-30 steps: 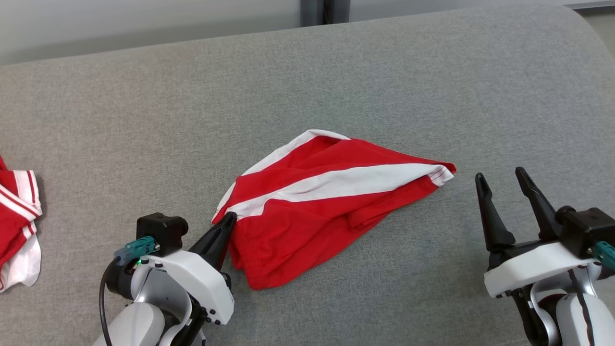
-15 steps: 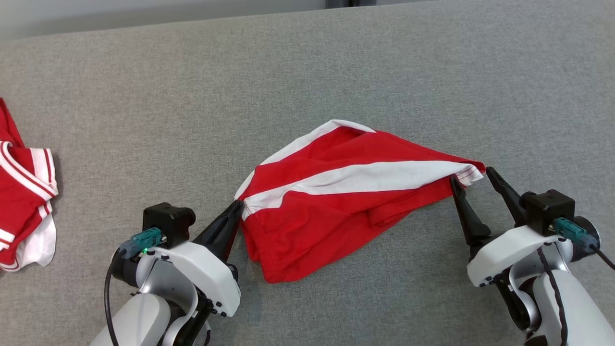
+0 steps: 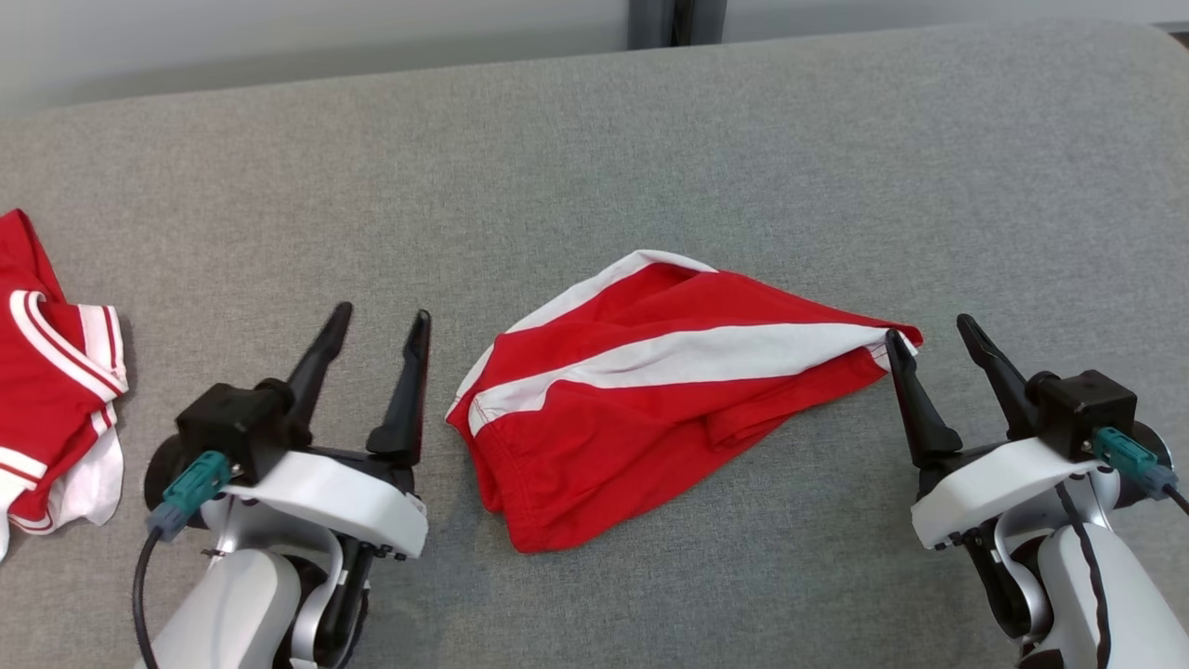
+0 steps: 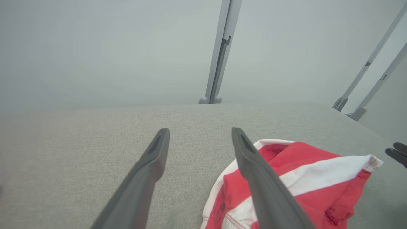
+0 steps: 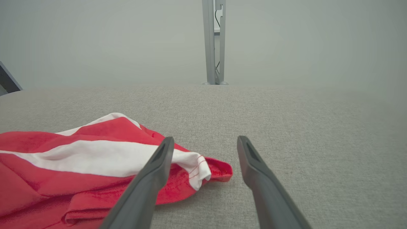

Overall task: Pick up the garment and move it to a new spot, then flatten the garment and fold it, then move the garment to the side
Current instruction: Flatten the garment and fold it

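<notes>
The garment (image 3: pixel 650 400) is a pair of red shorts with a white stripe, lying crumpled at the middle of the grey padded surface (image 3: pixel 650 139). My left gripper (image 3: pixel 383 316) stands open just left of the garment's left edge, with nothing between its fingers. In the left wrist view the left gripper (image 4: pixel 201 131) shows bare cushion between its fingers, and the garment (image 4: pixel 302 178) lies to the right of them. My right gripper (image 3: pixel 929 330) is open at the garment's right corner. In the right wrist view that corner of the garment (image 5: pixel 95 159) lies on the cushion between the right gripper's (image 5: pixel 206 140) fingers.
A second red and white piece of clothing (image 3: pixel 56 390) lies crumpled at the left edge of the surface. A pale wall with a grey post (image 3: pixel 659 19) stands behind the far edge. Bare cushion stretches behind and to the right of the shorts.
My left gripper has opened, let go of the garment's left corner and drawn off to the left. The right gripper stays open at the right corner. The head camera has shifted slightly.
</notes>
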